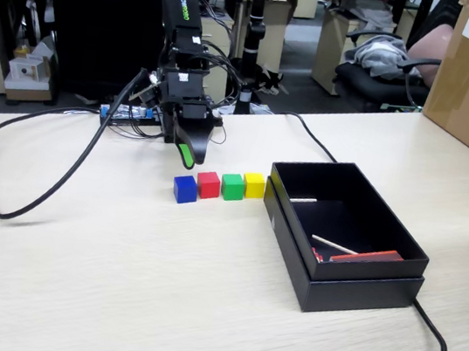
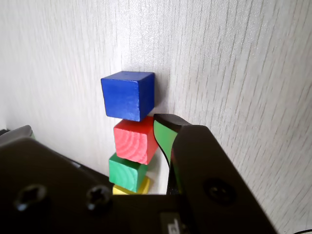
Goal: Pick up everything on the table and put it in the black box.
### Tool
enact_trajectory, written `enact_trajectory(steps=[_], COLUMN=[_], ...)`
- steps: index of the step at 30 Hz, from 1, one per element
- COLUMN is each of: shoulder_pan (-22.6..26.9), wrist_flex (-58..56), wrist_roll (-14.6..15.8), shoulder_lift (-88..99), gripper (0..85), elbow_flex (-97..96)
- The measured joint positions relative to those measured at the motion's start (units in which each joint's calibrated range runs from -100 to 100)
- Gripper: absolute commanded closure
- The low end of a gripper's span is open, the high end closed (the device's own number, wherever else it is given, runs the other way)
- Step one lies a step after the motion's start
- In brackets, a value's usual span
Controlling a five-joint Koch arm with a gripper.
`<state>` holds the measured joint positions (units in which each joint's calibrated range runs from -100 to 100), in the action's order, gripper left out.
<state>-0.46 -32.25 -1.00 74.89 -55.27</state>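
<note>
Approach step, by my judgement: gripper [image 1: 186, 156], holding nothing, jaw gap unclear, hangs at upper left above small blue cube [image 1: 184, 188]; red [image 1: 208, 184], green [image 1: 232, 186], yellow [image 1: 254, 185] cubes beside it on beige wood-grain surface [image 1: 113, 281]; shallow matte black cardboard box [image 1: 344, 240] at right; next, descend astride the blue one.

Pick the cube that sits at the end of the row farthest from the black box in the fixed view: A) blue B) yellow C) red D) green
A: in the fixed view the blue cube ends the row on the left, with the red cube, the green cube and the yellow cube running toward the black box on the right.
</note>
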Motion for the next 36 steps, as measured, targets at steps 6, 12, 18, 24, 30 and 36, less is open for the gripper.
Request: enact_trajectory(steps=[6, 12, 18, 24, 30, 36], shoulder_pan=[-1.6, -2.1, -2.2, -2.5, -3.4, -4.9], wrist_flex=[-0.4, -0.4, -0.4, -0.4, -0.4, -4.3], wrist_roll=[-0.3, -1.2, -1.5, -1.7, -1.7, -2.2], shoulder_lift=[-10.2, -18.6, -24.5, -28.3, -29.1, -23.6], gripper=[38.3, 42.4, 47.2, 73.1, 76.3, 76.3], elbow_flex=[3.7, 3.7, 5.8, 9.1, 11.2, 15.4])
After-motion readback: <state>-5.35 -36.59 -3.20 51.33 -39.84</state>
